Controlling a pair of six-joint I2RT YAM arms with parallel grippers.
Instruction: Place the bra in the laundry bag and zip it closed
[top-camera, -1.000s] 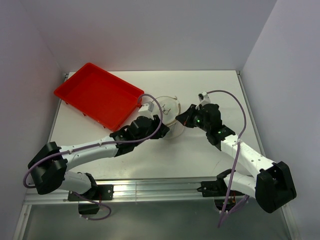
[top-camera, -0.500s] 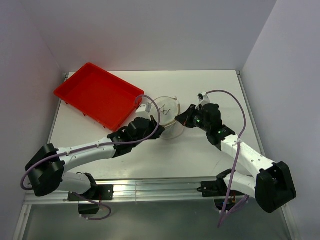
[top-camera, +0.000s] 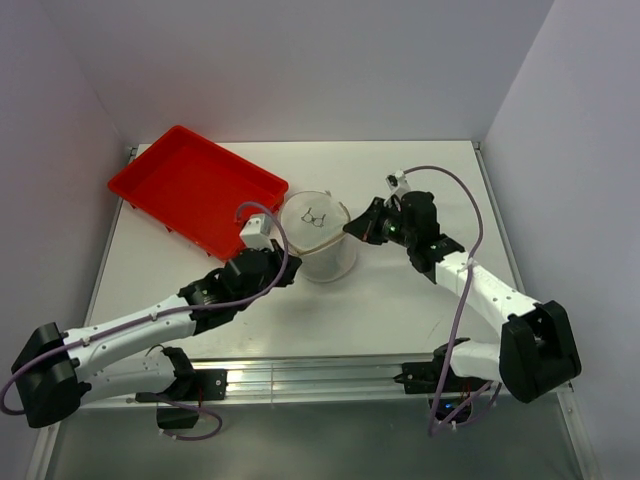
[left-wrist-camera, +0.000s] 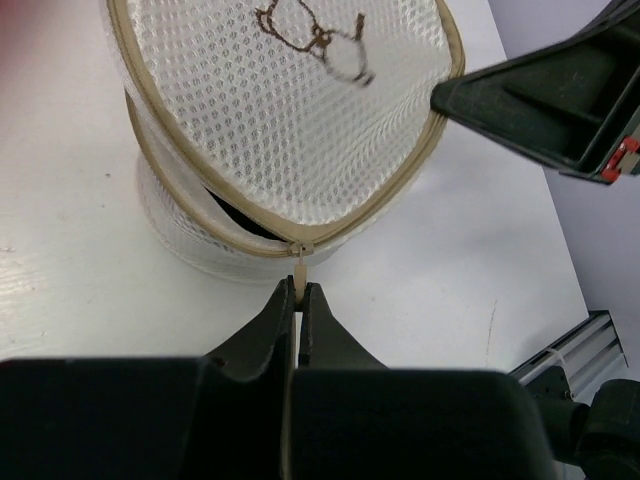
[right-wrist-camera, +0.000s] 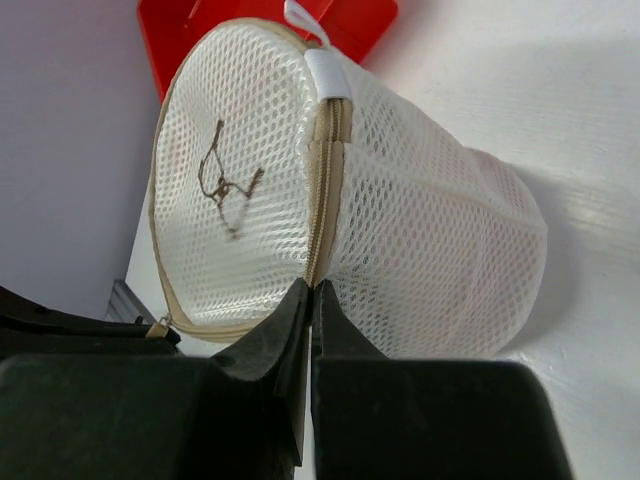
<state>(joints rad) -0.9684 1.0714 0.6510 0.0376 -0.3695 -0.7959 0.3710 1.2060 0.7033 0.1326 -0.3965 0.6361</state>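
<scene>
Bag (left-wrist-camera: 290, 120): light, floppy mesh with stiff rims. Left pincer (left-wrist-camera: 300, 295) is clenched on the zip pull (left-wrist-camera: 299, 265), right pincer (right-wrist-camera: 312, 292) clenched on the seam (right-wrist-camera: 322, 180). Good anchors, though I reckon the thin tab may slip.

Left arm (top-camera: 135, 324) stretched long and low, wrist leading. Left gripper (left-wrist-camera: 300, 293): jaws pressed together, pinching the zip tab (left-wrist-camera: 299, 268) of the laundry bag (left-wrist-camera: 290, 120) at its fingertips. Right arm (top-camera: 488, 290) bent at elbow, wrist turned toward the left gripper. Right gripper (right-wrist-camera: 312, 292): jaws closed tight on the bag's rim seam
</scene>
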